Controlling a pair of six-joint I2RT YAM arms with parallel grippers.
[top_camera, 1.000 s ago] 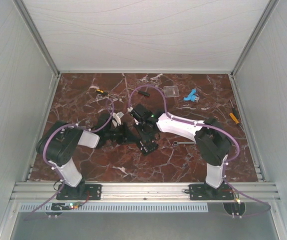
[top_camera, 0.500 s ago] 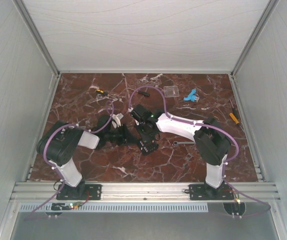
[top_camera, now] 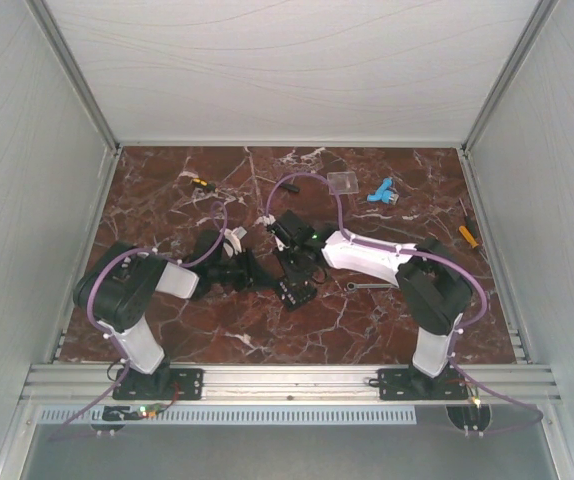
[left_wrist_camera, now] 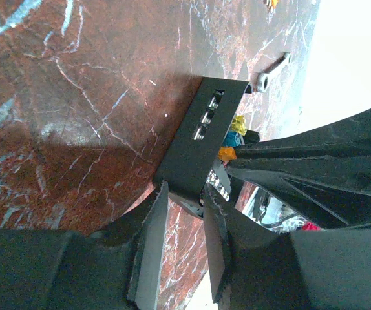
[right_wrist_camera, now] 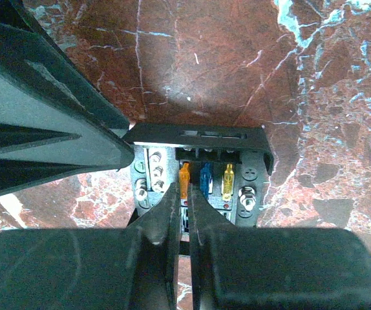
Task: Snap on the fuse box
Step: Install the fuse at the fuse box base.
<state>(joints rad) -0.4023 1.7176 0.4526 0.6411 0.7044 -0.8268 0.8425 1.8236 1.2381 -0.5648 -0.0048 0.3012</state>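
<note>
At the far left of the red-marbled surface [top_camera: 182, 335] lies a small yellow-and-black tool [top_camera: 199, 183], well apart from everything else. Nearer, the left arm reaches rightward and low, and the left hand [left_wrist_camera: 185, 194] pinches the left end of the fuse box [top_camera: 295, 290] - in the left wrist view its two fingers [left_wrist_camera: 150, 248] stand on either side of the black housing's edge and press against it. The fuse box sits near the middle of the surface, between the two arms, and appears to lie flat, face up. Its face shows an orange fuse [right_wrist_camera: 185, 179], a blue fuse [right_wrist_camera: 205, 179] and a yellow fuse [right_wrist_camera: 227, 181] in a row, with screw terminals beside them. The right hand [right_wrist_camera: 183, 197] comes down on that face from the far side with its fingers pressed together, their tips just beside the orange fuse - it grips nothing. Right of the box a small wrench [top_camera: 362, 286] lies flat on the surface. Towards the far edge are a clear plate [top_camera: 343, 182] and, just to its right, a blue piece [top_camera: 380, 192]. An orange-handled screwdriver [top_camera: 467, 233] lies by the right wall.
</note>
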